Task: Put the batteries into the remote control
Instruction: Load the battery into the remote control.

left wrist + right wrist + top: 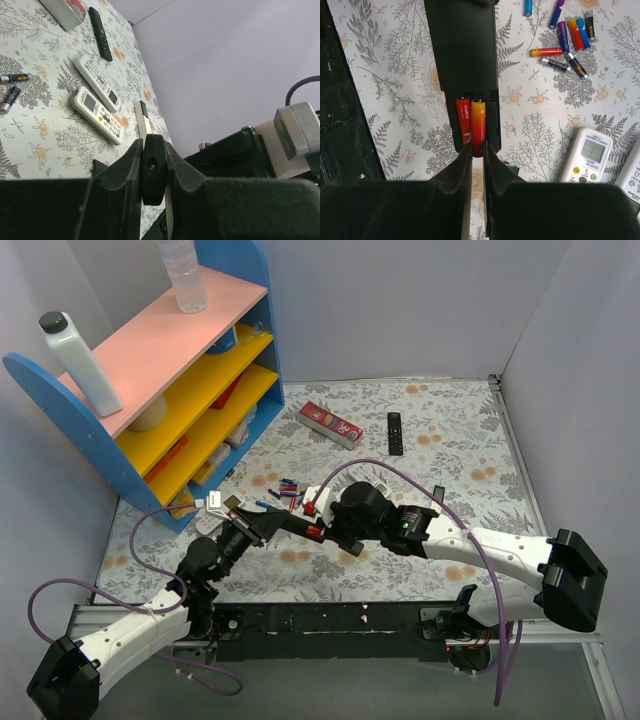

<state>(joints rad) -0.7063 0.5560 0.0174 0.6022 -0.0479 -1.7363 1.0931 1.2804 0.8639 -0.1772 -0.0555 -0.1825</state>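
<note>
My left gripper (258, 525) (153, 150) is shut on one dark end of the remote control (465, 60) and holds it above the table. The remote's dark back faces up and its battery bay is open. In the bay lie a red battery (463, 122) and an orange battery (478, 125), side by side. My right gripper (320, 526) (477, 150) is closed on the orange battery's near end. A slim white bar (144, 122) runs out from behind my left fingers; I cannot tell whether it belongs to the held remote. Several loose batteries (285, 492) (567, 37) lie on the cloth beyond.
Two wide white remotes (97, 115) (587, 155) lie on the floral cloth beneath my arms. A black remote (395, 432) and a red box (330, 424) lie farther back. A blue shelf unit (150, 390) with bottles on top fills the back left.
</note>
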